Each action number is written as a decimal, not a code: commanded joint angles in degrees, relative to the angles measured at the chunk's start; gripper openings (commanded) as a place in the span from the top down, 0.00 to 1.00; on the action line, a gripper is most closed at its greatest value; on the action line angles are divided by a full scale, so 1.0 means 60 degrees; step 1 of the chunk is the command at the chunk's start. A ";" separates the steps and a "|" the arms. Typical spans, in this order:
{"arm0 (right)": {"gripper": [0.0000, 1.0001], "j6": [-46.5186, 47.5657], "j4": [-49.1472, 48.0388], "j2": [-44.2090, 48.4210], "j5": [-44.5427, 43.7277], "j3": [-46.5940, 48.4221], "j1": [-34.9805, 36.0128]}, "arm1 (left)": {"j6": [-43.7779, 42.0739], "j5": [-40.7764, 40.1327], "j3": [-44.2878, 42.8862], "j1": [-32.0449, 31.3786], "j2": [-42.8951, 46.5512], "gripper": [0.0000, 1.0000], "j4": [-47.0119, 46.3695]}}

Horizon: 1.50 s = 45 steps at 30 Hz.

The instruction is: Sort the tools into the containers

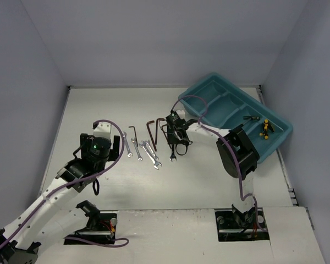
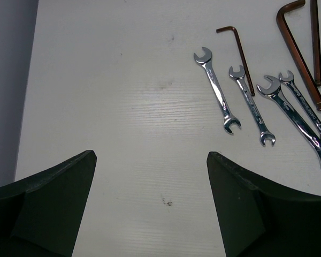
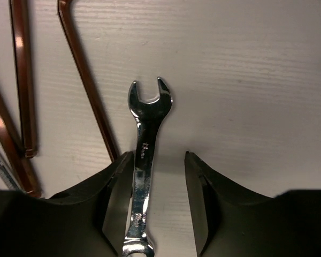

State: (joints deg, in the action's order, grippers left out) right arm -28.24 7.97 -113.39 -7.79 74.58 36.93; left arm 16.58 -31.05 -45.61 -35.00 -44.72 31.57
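Hovering left gripper [image 2: 151, 156]: jaws wide apart and holding nothing, over bare white table [image 2: 112, 96]. If it reached for the row while the other arm worked there, the two could meet.
Row of silver open-ended wrenches [image 2: 218, 90]: four lie flat and close together. Closing on one could drag its neighbour along.
Brown L-shaped hex keys [image 3: 85, 75]: flat on the table, the nearest just beside the right arm's finger. That finger might snag it or push it askew.
Right gripper [image 3: 158, 160]: jaws part-way apart, astride a single silver open-ended wrench [image 3: 145, 134]. One finger touches the shank and the other stands clear, so nothing is gripped yet.
Grip risk: the wrench sits off-centre and is thin, so a squeeze may swing it, or the tips may ride over it.
Teal-blue rectangular plastic tray [image 1: 275, 142]: at the table's far right, with a yellow-and-black handled tool [image 1: 265, 128] in one compartment. A weakly held wrench could drop short or land across a divider.
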 commanded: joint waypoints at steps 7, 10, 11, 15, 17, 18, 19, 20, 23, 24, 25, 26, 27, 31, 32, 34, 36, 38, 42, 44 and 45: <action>0.67 -0.0980 0.0084 -0.0111 -0.0903 -0.0181 0.0370 | -0.0109 -0.0040 -0.0190 0.0048 0.0073 0.19 -0.0340; 0.68 -0.1224 0.0398 0.0066 -0.1016 -0.0577 0.0619 | -0.0155 -0.0040 -0.0185 0.0062 0.0071 0.19 -0.0362; 0.68 -0.1337 0.0566 0.0163 -0.1073 -0.0746 0.0740 | -0.0171 -0.0039 -0.0177 0.0063 0.0071 0.19 -0.0371; 0.70 -0.1611 0.0732 0.0550 -0.1004 -0.1258 0.1013 | -0.0199 -0.0025 -0.0164 0.0063 0.0056 0.19 -0.0399; 0.73 -0.1693 0.0918 0.0624 -0.1060 -0.1326 0.1081 | -0.0214 -0.0018 -0.0177 0.0063 0.0042 0.19 -0.0413; 0.74 -0.1722 0.1026 0.0632 -0.1103 -0.1341 0.1110 | -0.0228 -0.0011 -0.0177 0.0063 0.0027 0.19 -0.0428; 0.74 -0.1701 0.1139 0.0577 -0.1159 -0.1254 0.1133 | -0.0229 -0.0011 -0.0166 0.0063 0.0005 0.19 -0.0428; 0.76 -0.1674 0.1279 0.0511 -0.1239 -0.1157 0.1147 | -0.0243 -0.0004 -0.0163 0.0063 -0.0009 0.19 -0.0428; 0.80 -0.1589 0.1578 0.0296 -0.1491 -0.0922 0.1152 | -0.0291 -0.0011 -0.0163 0.0063 -0.0046 0.19 -0.0443; 0.82 -0.1576 0.1605 0.0272 -0.1511 -0.0868 0.1136 | -0.0304 -0.0011 -0.0163 0.0063 -0.0050 0.19 -0.0443; 0.82 -0.1569 0.1618 0.0175 -0.1499 -0.0784 0.1117 | -0.0310 -0.0011 -0.0163 0.0063 -0.0063 0.19 -0.0443; 0.83 -0.1563 0.1631 0.0078 -0.1486 -0.0699 0.1097 | -0.0317 -0.0011 -0.0163 0.0063 -0.0075 0.19 -0.0443; 0.83 -0.1548 0.1631 0.0005 -0.1443 -0.0627 0.1068 | -0.0331 -0.0025 -0.0163 0.0063 -0.0076 0.19 -0.0443; 0.79 -0.1546 0.1631 -0.0256 -0.1219 -0.0178 0.0903 | -0.0346 -0.0041 -0.0148 0.0063 -0.0047 0.19 -0.0428; 0.79 -0.1531 0.1631 -0.0339 -0.1188 -0.0103 0.0874 | -0.0346 -0.0056 -0.0148 0.0063 -0.0046 0.19 -0.0428; 0.78 -0.1502 0.1634 -0.0435 -0.1122 0.0052 0.0809 | -0.0344 -0.0086 -0.0146 0.0063 -0.0030 0.19 -0.0428; 0.77 -0.1462 0.1655 -0.0541 -0.1116 0.0192 0.0733 | -0.0341 -0.0098 -0.0133 0.0063 -0.0008 0.19 -0.0428; 0.76 -0.1431 0.1676 -0.0644 -0.1101 0.0299 0.0655 | -0.0361 -0.0099 -0.0147 0.0063 -0.0003 0.19 -0.0414; 0.82 -0.1395 0.1797 -0.0781 -0.1066 0.0330 0.0567 | -0.0375 -0.0132 -0.0146 0.0060 0.0017 0.19 -0.0413; 0.93 -0.1355 0.1918 -0.0809 -0.1206 0.0345 0.0550 | -0.0378 -0.0159 -0.0136 0.0050 0.0041 0.19 -0.0413; 0.97 -0.1348 0.1947 -0.0780 -0.1302 0.0353 0.0535 | -0.0385 -0.0167 -0.0143 0.0058 0.0041 0.19 -0.0413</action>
State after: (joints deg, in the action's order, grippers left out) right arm -36.72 14.14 -115.18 -14.07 77.13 40.91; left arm 15.14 -30.94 -45.36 -34.96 -44.78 31.43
